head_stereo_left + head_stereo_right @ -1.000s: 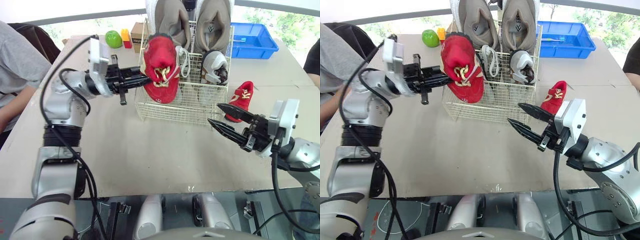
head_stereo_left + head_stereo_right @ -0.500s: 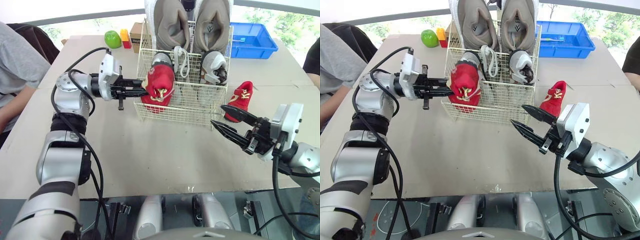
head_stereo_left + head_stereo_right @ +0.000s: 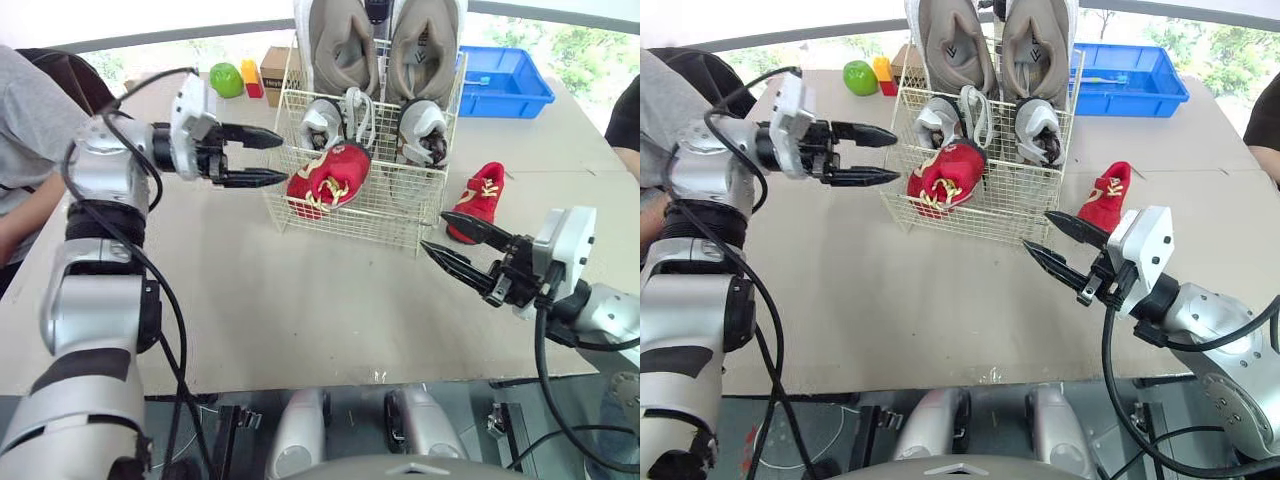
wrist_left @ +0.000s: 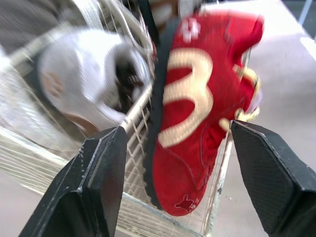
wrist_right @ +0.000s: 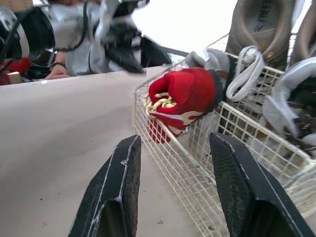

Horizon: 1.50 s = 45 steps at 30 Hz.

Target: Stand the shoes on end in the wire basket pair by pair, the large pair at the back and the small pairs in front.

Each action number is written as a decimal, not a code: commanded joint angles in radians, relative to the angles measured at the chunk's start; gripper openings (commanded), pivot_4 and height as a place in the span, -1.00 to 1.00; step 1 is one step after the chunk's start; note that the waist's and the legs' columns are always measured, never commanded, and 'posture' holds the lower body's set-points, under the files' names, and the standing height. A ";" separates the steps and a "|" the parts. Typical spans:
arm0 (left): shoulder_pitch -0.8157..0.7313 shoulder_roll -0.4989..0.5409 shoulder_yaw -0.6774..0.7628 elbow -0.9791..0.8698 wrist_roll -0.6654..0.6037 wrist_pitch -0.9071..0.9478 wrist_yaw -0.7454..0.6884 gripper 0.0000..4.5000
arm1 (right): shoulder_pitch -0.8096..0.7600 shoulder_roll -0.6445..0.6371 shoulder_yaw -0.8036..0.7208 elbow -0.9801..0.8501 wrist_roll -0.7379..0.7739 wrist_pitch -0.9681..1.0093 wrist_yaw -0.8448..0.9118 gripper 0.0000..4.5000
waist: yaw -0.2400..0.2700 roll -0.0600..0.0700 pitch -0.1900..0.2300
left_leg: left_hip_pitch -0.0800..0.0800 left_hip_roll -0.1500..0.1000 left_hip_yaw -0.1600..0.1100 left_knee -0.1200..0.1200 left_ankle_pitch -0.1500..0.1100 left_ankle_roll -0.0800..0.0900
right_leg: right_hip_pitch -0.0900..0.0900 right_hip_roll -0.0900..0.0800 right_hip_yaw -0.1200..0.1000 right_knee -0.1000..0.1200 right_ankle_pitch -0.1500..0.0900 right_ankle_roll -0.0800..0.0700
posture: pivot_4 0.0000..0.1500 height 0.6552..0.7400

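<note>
The left gripper [image 3: 283, 158] and right gripper [image 3: 435, 229] gape empty; the loose red shoe [image 3: 480, 198] looks light and soft, best pinched at its heel rim.

The table [image 3: 250, 300] holds an apple [image 3: 227, 78], blue tray [image 3: 510, 106], perhaps a carton [image 3: 272, 72].

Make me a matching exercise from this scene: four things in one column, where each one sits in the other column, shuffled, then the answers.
Things
1. left red shoe
2. right red shoe
3. green apple
4. large tan pair

Places
A. on the bare table, outside the wire basket
B. standing on end at the back of the wire basket
C. leaning in the front of the wire basket
D. near the table's far edge, beside the small boxes

Pairs: 1-C, 2-A, 3-D, 4-B
</note>
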 commanded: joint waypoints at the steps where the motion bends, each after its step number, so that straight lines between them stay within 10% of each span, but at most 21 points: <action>1: 0.097 0.021 0.056 -0.217 -0.054 0.067 0.013 0.65 | -0.028 -0.003 0.005 0.005 -0.010 -0.005 0.026 -0.13 | -0.002 0.000 0.000 | 0.000 0.000 0.000 0.000 0.000 0.000 | 0.000 0.000 0.001 0.000 0.000 0.000 | 1.00 1.00; 17: 0.379 -0.077 0.007 -0.990 0.151 0.365 0.675 0.65 | -0.007 -0.007 -0.005 0.001 -0.027 0.009 0.057 -0.13 | 0.000 0.000 0.000 | 0.002 0.000 -0.004 0.001 0.000 0.000 | 0.001 0.000 0.002 0.001 0.000 0.000 | 1.00 1.00; 24: 0.482 -0.103 -0.032 -1.063 0.276 0.237 0.789 -0.44 | 0.000 -0.005 -0.006 -0.006 -0.034 0.009 0.052 -0.13 | 0.001 0.000 0.000 | 0.003 0.000 -0.004 0.001 0.000 0.000 | 0.002 0.000 0.003 0.001 0.000 0.000 | 1.00 1.00; 30: 0.579 -0.198 0.091 -1.130 0.222 0.247 0.946 -0.95 | 0.009 -0.005 -0.008 -0.008 -0.038 0.007 0.054 -0.13 | 0.001 0.000 0.000 | 0.004 0.000 -0.004 0.001 0.000 0.000 | 0.002 0.000 0.003 0.001 0.000 0.000 | 1.00 1.00; 45: 0.728 -0.390 0.234 -1.280 0.077 0.440 1.225 -0.95 | -0.009 -0.020 -0.011 0.019 -0.032 0.014 0.093 -0.13 | 0.000 0.000 -0.001 | 0.004 0.000 -0.004 0.001 0.000 0.000 | 0.003 -0.001 0.003 0.001 0.000 0.000 | 1.00 1.00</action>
